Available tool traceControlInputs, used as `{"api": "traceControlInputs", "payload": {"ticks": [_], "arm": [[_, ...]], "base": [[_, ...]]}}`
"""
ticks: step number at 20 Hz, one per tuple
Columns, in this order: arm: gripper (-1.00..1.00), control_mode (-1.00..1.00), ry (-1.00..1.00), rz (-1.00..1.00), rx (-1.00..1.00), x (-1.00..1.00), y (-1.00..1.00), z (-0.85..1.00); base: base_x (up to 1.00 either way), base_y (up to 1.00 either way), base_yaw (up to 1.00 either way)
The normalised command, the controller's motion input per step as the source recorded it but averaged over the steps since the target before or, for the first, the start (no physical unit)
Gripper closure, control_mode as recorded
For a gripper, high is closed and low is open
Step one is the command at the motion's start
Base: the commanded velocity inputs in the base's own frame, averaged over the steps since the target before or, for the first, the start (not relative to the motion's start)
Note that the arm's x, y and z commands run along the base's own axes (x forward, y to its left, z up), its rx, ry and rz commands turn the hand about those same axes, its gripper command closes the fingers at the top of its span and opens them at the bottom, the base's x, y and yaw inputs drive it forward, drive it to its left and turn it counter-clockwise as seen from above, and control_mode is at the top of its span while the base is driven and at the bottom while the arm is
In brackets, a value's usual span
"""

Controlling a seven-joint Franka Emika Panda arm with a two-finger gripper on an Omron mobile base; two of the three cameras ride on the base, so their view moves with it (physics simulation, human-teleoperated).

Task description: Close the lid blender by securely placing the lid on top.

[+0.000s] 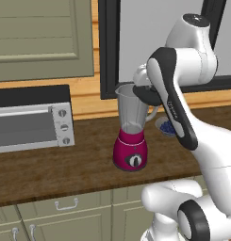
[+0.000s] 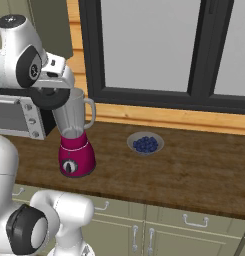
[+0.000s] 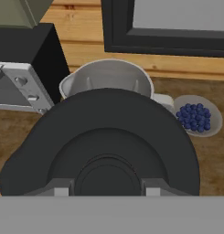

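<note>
- The gripper (image 3: 104, 194) is clenched on the lid (image 3: 104, 141), held just above the open jar of the blender (image 1: 131, 141).
- The blender stands mid-counter, nearer the front edge than the wall.
- The lid looks light and rigid, probably slick; the central knob grip suits pressing it squarely.

Magenta-based blender (image 1: 131, 136) upright on counter, dark lid (image 3: 104, 141) seemingly just above rim

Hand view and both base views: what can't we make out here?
- Jaws: base views, hidden behind the arm.
- Blender base and knob: hand view, under the lid.
- Toaster oven: left base view, cut by left edge.
</note>
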Motion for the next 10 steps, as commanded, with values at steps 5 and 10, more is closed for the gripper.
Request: {"api": "traceControlInputs", "payload": {"ticks": [5, 10], "arm": [[1.00, -1.00, 0.00, 0.00, 0.00, 0.31, 0.14, 0.00], [1.00, -1.00, 0.00, 0.00, 0.00, 0.26, 0.07, 0.00]], "base": [[0.00, 0.00, 0.00], [0.00, 0.00, 0.00]]}}
